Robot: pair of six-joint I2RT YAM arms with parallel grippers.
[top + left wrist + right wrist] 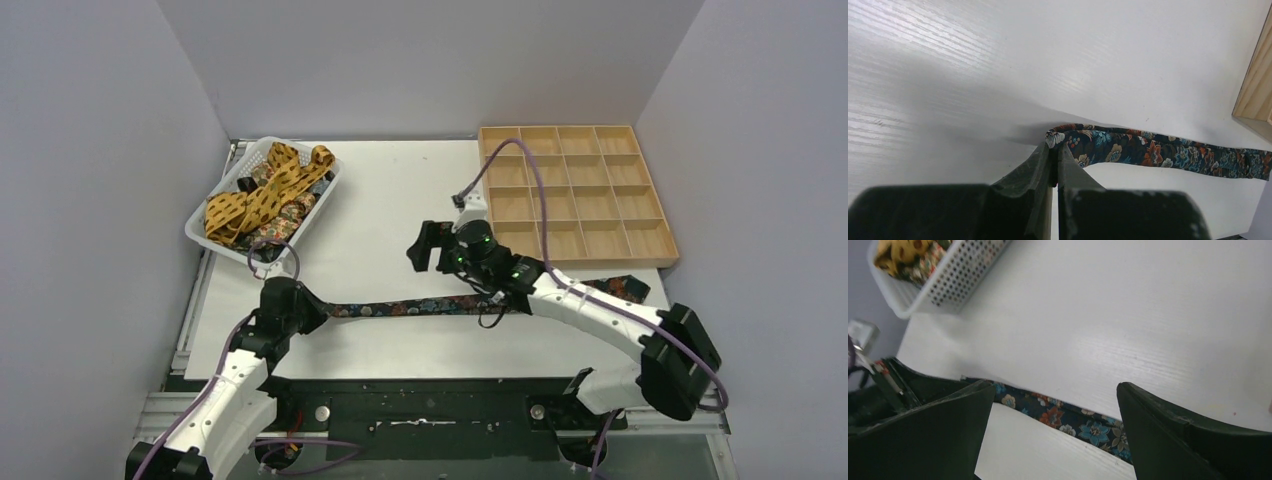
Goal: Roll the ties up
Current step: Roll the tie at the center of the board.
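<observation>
Dark floral cloth runs in a long strip across the white tabletop (400,190): this is the tie (400,308) I am working on. It lies flat, roughly parallel to the near edge. Its left end is pinched in my left hand (318,310), which is clenched tight on it; in the left wrist view the fingers (1045,160) meet on the folded tip of the tie (1148,150) right at the tabletop.

My right hand (440,255) is spread wide and grasps nothing. It sits over the middle stretch of the tie, a little to the far side of it in the top view. From its own camera the tie (1058,417) crosses low between the two fingers (948,420), and they are not touching it.

The right forearm lies across the tie's right part (so that piece is hidden from above), and the far end shows again just in front of the wooden tray (578,262).

That tray of square compartments stands at the far right corner. At the far left a white perforated basket (200,235) holds the yellow spotted ties (255,200) heaped with some darker patterned ones. The basket is just beyond the left hand but apart from it.
</observation>
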